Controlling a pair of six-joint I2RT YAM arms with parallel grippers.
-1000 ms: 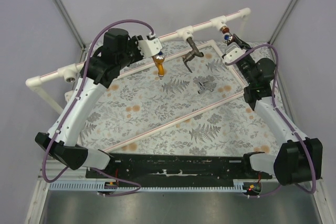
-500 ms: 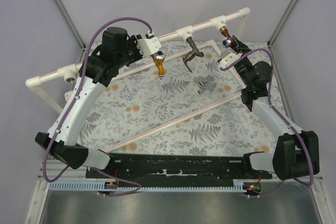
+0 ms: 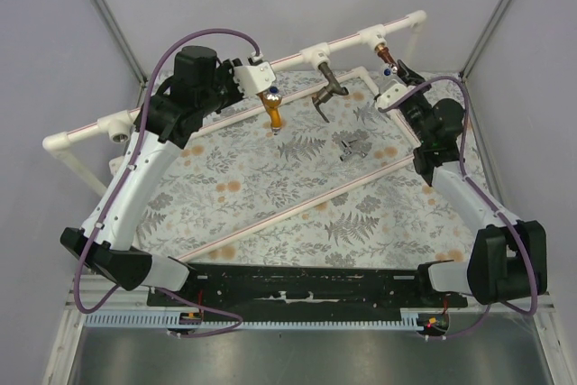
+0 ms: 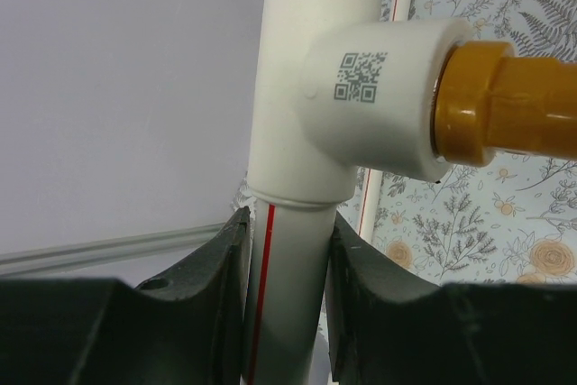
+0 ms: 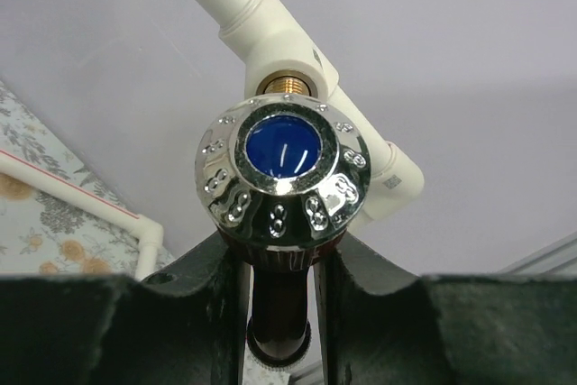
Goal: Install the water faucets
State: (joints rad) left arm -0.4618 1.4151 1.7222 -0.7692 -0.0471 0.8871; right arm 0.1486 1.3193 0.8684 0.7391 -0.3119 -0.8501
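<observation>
reddish-brown faucet (image 5: 281, 169) sits at far-right white fitting (image 5: 275, 42), brass thread (image 5: 281, 86) showing, right gripper (image 5: 279, 254) pinching its body. left gripper (image 4: 284, 250) clamps white pipe (image 4: 281, 313) beside orange faucet (image 4: 505, 101). step: screwing in. next, probably: twist it home, pipe held steady.

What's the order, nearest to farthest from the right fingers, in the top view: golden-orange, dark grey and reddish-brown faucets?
1. reddish-brown faucet, between the fingers of the right gripper, right end of the white pipe.
2. dark grey faucet, mid-pipe.
3. golden-orange faucet, farthest left, by the left gripper holding the pipe.
</observation>
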